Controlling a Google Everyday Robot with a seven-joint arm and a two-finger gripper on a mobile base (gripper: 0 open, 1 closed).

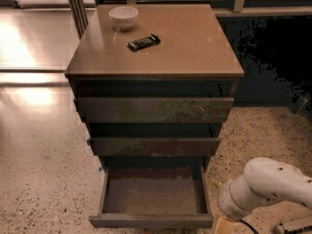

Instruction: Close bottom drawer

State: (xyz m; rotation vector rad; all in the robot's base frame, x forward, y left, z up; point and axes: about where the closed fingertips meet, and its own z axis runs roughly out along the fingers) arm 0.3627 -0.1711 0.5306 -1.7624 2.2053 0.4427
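Wood, dark brown and stiff, makes up the bottom drawer (152,199), which stands pulled well out below the front edge of the table top (195,52), its shallow tray bare inside. It looks light and rigid, and should slide in under a steady push. With no handle to grasp, it is best met flat on the front panel, near the middle so it does not skew. One white bowl (123,16) sits on the top near the back left corner, with one black bar (144,42) just right of it. There are three drawers in all. Off the bottom drawer's right front corner, under the one white arm (265,186), sits the gripper (225,226); it is open.
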